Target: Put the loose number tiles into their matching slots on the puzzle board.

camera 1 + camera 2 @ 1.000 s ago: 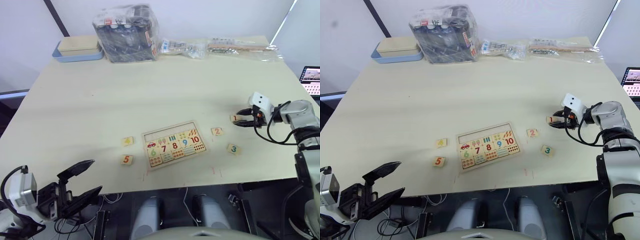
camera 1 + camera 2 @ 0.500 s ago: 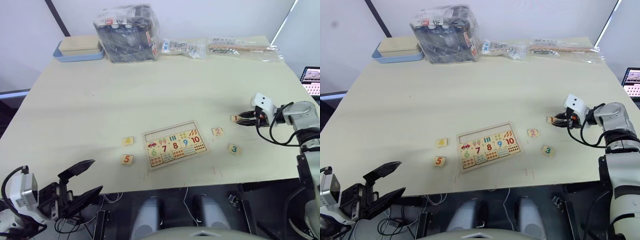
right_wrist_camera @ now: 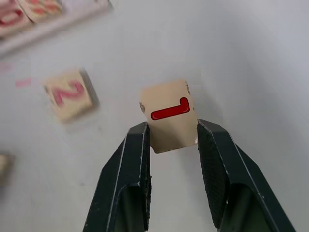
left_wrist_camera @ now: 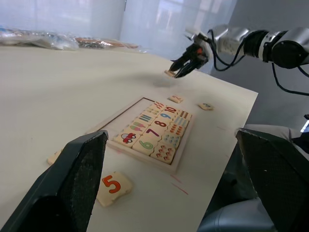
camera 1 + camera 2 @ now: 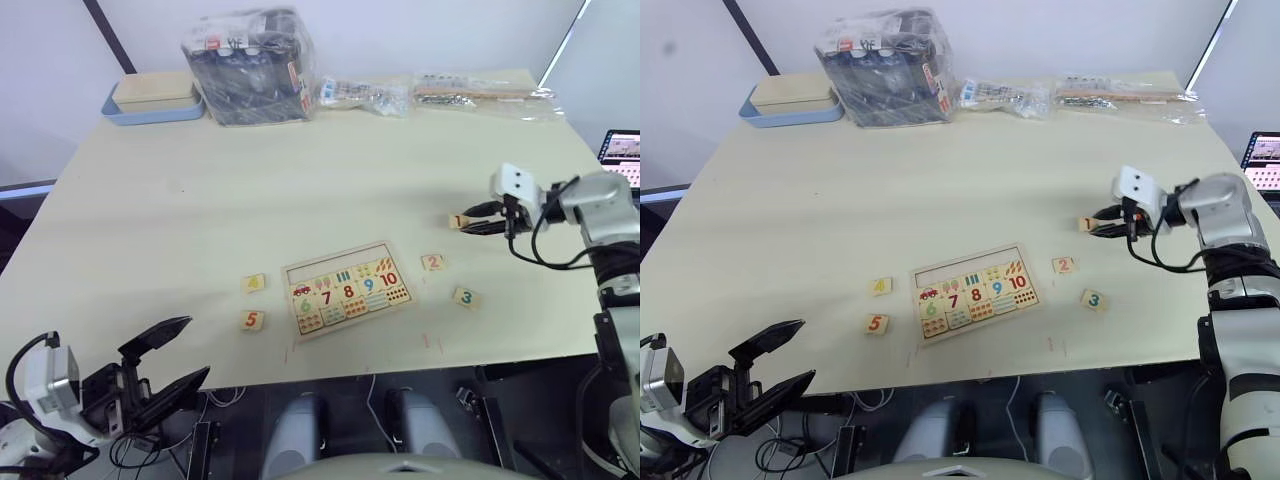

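The puzzle board [image 5: 296, 272] lies near the table's front edge, with the row of empty slots [image 5: 332, 264] along its far side. My right gripper [image 5: 468, 224] is to the right of the board, shut on the tile with the red 1 [image 3: 169, 113], which hangs a little above the table. Tile 2 [image 5: 432, 262] and tile 3 [image 5: 465, 297] lie right of the board. Left of the board lie tile 4 [image 5: 255, 283] and tile 5 [image 5: 254, 320]. Off the table's front left, my left gripper [image 5: 197, 347] stands open and holds nothing.
At the back left a pale box sits in a blue tray [image 5: 155, 97], next to a plastic-wrapped dark box [image 5: 250, 65]. Plastic bags [image 5: 365, 95] lie along the far edge. A laptop screen [image 5: 622, 155] shows beyond the table's right edge.
My right gripper has lifted tile 1 off the table and carried it a little towards the board's side. The left gripper has stayed put.
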`<state>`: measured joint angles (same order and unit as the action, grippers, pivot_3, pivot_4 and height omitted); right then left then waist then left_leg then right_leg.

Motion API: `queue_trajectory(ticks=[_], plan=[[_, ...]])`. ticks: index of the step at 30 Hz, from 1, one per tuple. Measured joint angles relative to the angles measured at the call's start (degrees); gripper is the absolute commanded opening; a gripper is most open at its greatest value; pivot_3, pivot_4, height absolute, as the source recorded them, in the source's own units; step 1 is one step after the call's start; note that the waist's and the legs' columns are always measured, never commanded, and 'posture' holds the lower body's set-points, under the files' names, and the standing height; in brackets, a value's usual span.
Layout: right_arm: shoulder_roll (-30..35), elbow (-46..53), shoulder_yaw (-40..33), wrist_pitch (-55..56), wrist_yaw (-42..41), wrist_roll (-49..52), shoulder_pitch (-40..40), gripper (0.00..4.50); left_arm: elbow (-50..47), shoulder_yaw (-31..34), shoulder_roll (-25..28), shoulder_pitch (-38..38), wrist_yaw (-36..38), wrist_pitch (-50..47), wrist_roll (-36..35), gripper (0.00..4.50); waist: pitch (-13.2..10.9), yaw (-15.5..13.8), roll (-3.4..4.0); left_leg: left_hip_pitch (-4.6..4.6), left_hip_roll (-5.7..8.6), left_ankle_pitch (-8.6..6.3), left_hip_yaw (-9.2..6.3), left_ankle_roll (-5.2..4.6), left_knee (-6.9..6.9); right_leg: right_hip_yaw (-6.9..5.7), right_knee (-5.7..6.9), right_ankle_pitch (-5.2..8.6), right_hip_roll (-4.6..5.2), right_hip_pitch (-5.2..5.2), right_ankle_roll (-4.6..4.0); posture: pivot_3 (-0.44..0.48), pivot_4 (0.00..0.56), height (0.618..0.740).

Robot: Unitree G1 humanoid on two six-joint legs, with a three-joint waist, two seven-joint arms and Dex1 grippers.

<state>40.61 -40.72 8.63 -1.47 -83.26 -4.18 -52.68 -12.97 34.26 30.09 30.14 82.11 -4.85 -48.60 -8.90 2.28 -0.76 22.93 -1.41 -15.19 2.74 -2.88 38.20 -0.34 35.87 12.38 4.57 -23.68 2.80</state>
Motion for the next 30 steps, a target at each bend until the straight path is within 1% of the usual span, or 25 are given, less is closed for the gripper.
queue_trajectory(ticks=[2, 3, 4, 6, 8, 10, 11, 13, 14, 17, 18, 19, 21, 24, 27, 30], plan=[[0.07, 11.58, 2.47, -8.16, -0.35, -0.78, 0.14, 0.86, -0.03, 0.22, -0.13, 0.43, -0.32, 0.20, -0.06, 4.50, -0.01, -0.03, 0.02, 0.02, 0.00, 0.00, -0.01, 0.00, -0.01, -0.01, 0.01, 0.00, 0.01, -0.04, 0.00, 0.000, 0.150, 0.740], [0.08, 15.53, 3.64, -11.51, -0.79, -1.20, -0.14, 0.86, -0.04, 0.38, -0.18, 0.45, -0.55, 0.22, -0.09, 4.50, -0.01, -0.09, 0.02, 0.02, 0.00, 0.00, -0.04, 0.01, -0.01, -0.04, 0.01, 0.00, 0.03, -0.10, 0.00, 0.000, 0.150, 0.740], [0.07, 21.12, 6.01, -17.29, -2.15, -1.60, -1.20, 0.86, -0.04, 0.92, -0.19, 0.48, -0.81, 0.27, -0.13, 4.50, 0.00, -0.15, 0.01, 0.03, 0.00, 0.00, -0.05, 0.01, -0.01, -0.17, 0.01, 0.00, 0.14, -0.11, 0.00, 0.000, 0.150, 0.740], [-0.01, 27.86, 9.22, -24.50, -3.76, -1.96, -3.07, 0.86, -0.04, 1.42, -0.19, 0.57, -1.09, 0.32, -0.30, 4.50, -0.01, -0.49, 0.01, 0.05, 0.05, -0.02, -0.04, 0.01, 0.00, -0.65, 0.01, 0.00, 0.59, -0.11, 0.00, 0.000, 0.150, 0.740], [-0.16, 31.07, 11.09, -27.84, -4.40, -2.10, -3.99, 0.86, -0.03, 1.49, -0.19, 0.56, -1.20, 0.33, -0.39, 4.50, -0.01, -0.60, 0.01, 0.08, 0.07, -0.04, -0.05, 0.00, 0.01, -0.84, 0.00, 0.00, 0.71, -0.13, 0.00, 0.000, 0.150, 0.740], [-1.23, 35.67, 13.61, -32.42, -5.23, -1.99, -5.89, 0.86, -0.02, 1.79, -0.13, 0.47, -1.30, 0.35, -0.43, 4.50, -0.01, -0.49, 0.02, 0.10, 0.07, -0.05, -0.03, 0.00, 0.00, -1.34, 0.01, -0.01, 1.05, -0.18, 0.00, 0.000, 0.150, 0.740], [-2.97, 37.43, 15.12, -34.72, -5.20, -2.08, -7.68, 0.86, 0.00, 2.05, -0.16, 0.57, -1.32, 0.42, -0.50, 4.50, -0.01, -0.43, 0.02, 0.10, 0.06, -0.08, -0.05, 0.05, 0.00, -1.53, 0.01, -0.01, 1.13, -0.18, 0.00, 0.000, 0.150, 0.740], [-8.07, 38.97, 19.55, -37.98, -3.85, -3.87, -12.80, 0.86, 0.03, 2.50, 0.10, 0.40, -1.34, 0.53, -0.50, 4.50, -0.01, 0.29, 0.04, 0.07, -0.07, -0.13, 0.01, 0.14, -0.02, -1.84, 0.05, -0.11, 1.35, -0.26, -0.15, 0.000, 0.150, 0.740], [-11.65, 39.49, 22.20, -39.88, -2.74, -4.64, -15.15, 0.86, 0.04, 2.79, 0.17, 0.37, -1.31, 0.75, -0.51, 4.50, 0.01, 0.29, 0.01, 0.06, -0.17, -0.18, -0.01, 0.23, -0.01, -2.19, 0.05, -0.11, 1.35, -0.26, -0.18, 0.000, 0.150, 0.740], [-18.21, 38.36, 26.58, -43.49, -0.02, -5.39, -17.59, 0.86, 0.91, 3.55, 0.18, 0.50, -0.96, 1.46, -0.47, 4.50, 0.03, -0.01, -0.02, 0.11, -0.18, -0.20, -0.11, 0.30, -0.01, -2.53, 0.05, -0.11, 1.34, -0.25, -0.19, 0.000, 0.150, 0.740], [-19.11, 38.02, 27.33, -43.83, 0.35, -5.50, -17.77, 0.86, 1.19, 3.63, 0.22, 0.48, -0.89, 1.58, -0.46, 4.50, 0.02, -0.14, -0.02, 0.14, -0.16, -0.20, -0.14, 0.30, 0.00, -2.58, 0.04, -0.11, 1.35, -0.25, -0.19, 0.000, 0.150, 0.740], [-21.69, 36.41, 29.79, -45.33, 1.68, -5.70, -18.36, 0.86, 2.22, 3.80, 0.22, 0.62, -0.62, 1.96, -0.41, 4.50, -0.02, -0.42, 0.06, 0.38, -0.02, -0.19, -0.29, 0.32, 0.13, -2.87, 0.01, -0.11, 1.33, -0.27, -0.18, 0.000, 0.150, 0.740], [-22.70, 35.60, 31.16, -45.83, 2.37, -5.91, -18.67, 0.86, 2.60, 3.91, 0.27, 0.60, -0.62, 2.12, -0.37, 4.50, -0.06, -0.41, 0.12, 0.51, 0.07, -0.18, -0.39, 0.33, 0.20, -2.93, -0.01, -0.12, 1.37, -0.33, -0.17, 0.000, 0.150, 0.740], [-24.80, 33.62, 34.08, -45.81, 3.21, -6.59, -19.22, 0.86, 2.83, 4.01, 0.62, 0.33, -0.63, 2.53, -0.33, 4.50, -0.02, -0.24, 0.01, 0.69, 0.11, -0.12, -0.52, 0.43, 0.27, -3.03, -0.02, -0.13, 1.33, -0.40, -0.16, 0.000, 0.150, 0.740], [-26.90, 30.05, 37.27, -45.35, 4.37, -7.59, -19.67, 0.86, 3.13, 4.06, 1.13, 0.34, -0.66, 2.74, 0.00, 4.50, -0.03, -0.16, 0.01, 0.72, 0.12, -0.08, -0.64, 0.47, 0.27, -3.13, -0.01, -0.13, 1.23, -0.39, -0.15, 0.000, 0.150, 0.740], [-28.64, 26.71, 38.36, -45.07, 5.36, -8.14, -19.98, 0.86, 3.19, 4.08, 1.24, 0.39, -0.71, 2.74, 0.03, 4.50, -0.03, -0.04, 0.02, 0.72, 0.11, -0.03, -0.69, 0.57, 0.26, -3.15, 0.00, -0.16, 1.00, -0.39, -0.08, 0.000, 0.150, 0.740]])
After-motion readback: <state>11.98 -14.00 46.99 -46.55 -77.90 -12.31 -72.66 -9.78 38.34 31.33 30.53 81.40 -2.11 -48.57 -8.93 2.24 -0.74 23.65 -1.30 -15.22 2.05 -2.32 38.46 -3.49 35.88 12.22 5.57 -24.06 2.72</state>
